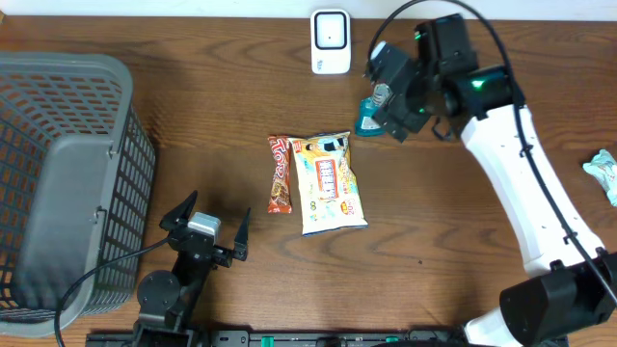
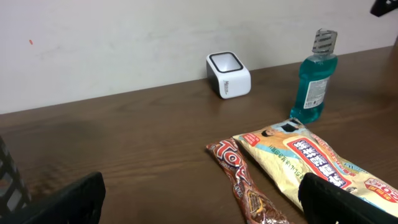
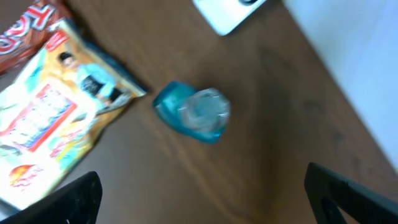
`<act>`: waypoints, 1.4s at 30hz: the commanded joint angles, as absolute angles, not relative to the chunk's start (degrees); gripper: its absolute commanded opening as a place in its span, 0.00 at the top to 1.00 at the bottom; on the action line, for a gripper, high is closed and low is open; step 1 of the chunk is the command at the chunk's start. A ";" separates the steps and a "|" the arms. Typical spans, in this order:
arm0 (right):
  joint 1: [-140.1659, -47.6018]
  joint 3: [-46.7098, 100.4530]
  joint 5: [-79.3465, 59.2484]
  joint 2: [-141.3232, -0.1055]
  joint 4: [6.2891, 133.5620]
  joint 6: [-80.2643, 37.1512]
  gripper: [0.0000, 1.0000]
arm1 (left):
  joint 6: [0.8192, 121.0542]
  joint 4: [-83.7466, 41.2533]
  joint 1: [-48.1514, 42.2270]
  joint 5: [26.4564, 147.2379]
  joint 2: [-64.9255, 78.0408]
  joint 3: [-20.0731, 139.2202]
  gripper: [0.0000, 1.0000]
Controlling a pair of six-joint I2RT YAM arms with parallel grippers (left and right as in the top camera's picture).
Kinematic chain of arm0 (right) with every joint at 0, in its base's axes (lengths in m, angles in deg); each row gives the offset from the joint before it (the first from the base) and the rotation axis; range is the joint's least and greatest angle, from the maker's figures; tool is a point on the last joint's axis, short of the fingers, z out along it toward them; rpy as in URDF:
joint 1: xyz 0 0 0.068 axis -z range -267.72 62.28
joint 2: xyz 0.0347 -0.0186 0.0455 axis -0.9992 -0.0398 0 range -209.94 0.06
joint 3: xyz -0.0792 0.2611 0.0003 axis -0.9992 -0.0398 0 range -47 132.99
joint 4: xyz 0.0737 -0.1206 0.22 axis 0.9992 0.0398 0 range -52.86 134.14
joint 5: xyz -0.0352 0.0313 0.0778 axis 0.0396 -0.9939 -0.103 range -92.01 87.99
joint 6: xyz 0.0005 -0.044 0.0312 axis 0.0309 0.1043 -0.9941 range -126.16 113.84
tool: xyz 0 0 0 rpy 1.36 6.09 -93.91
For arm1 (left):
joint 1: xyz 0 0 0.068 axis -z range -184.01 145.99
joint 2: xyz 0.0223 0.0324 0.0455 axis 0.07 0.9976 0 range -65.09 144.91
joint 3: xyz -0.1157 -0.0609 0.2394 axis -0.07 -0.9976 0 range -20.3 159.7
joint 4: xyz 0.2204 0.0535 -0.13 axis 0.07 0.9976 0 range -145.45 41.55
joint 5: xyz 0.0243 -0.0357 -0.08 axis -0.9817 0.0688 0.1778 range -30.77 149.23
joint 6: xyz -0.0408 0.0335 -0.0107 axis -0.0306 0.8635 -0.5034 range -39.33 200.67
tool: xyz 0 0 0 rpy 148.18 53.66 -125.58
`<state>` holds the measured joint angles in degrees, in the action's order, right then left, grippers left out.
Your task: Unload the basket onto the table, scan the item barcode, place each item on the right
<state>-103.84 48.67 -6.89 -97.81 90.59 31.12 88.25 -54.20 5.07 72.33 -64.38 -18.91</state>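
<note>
Hanging above the bottle (image 3: 193,112), the right gripper (image 3: 205,190) has its two fingers spread wide and holds nothing. The bottle stands upright on the table (image 1: 193,116), free of the fingers, with its clear cap up and blue liquid inside. In the overhead view the scanner (image 1: 330,40) is at 11 o'clock from the bottle, near the far edge, well apart from it. At 7 o'clock from the bottle lies a flat bag (image 1: 328,183) with its printed face up. A bar (image 1: 279,173) in a red-brown wrapper lies just beside the bag, at its 9 o'clock side. The left gripper (image 1: 214,214) is at 8 o'clock from the bag, well above the table, with its fingers also apart and empty. A gray basket (image 1: 135,164) fills the 9 o'clock end of the table. A small pale packet (image 1: 603,173) lies at the 3 o'clock edge.
</note>
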 commanded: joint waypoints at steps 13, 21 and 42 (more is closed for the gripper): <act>-98.83 49.24 -20.77 -106.96 87.82 44.32 0.01 | 88.79 -52.47 5.25 72.44 -64.44 -19.99 0.01; -98.75 49.24 -21.86 -113.48 84.43 44.52 0.01 | 88.79 -52.47 5.25 72.44 -64.44 -19.99 0.01; -98.29 49.24 -26.39 -118.26 78.42 44.52 0.11 | 88.79 -52.47 5.25 72.44 -64.44 -19.99 0.01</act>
<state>-98.66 48.67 -24.46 -116.97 78.79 44.04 88.25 -54.20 5.07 72.33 -64.38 -18.91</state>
